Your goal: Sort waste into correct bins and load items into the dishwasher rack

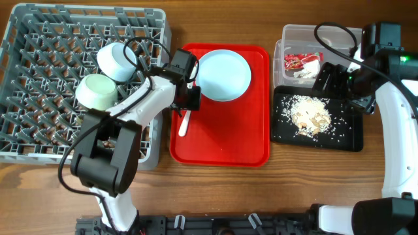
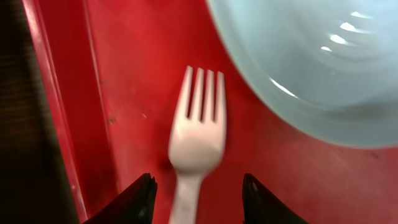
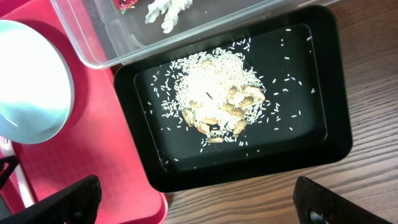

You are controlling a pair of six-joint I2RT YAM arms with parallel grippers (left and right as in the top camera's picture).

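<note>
A white plastic fork lies on the red tray left of the pale blue plate. My left gripper is low over it and open. In the left wrist view the jaws straddle the fork's handle without closing, beside the plate. My right gripper hovers open and empty above the bins; its fingers frame the black tray. Rice scraps lie in the black tray. The red wrapper and napkin lie in the clear tub. The yellow cup and spoon are out of view.
The grey dishwasher rack fills the left side and holds a light blue bowl on its side and a pale green bowl. The red tray's left rim is close to my left jaws. Bare wood lies along the front.
</note>
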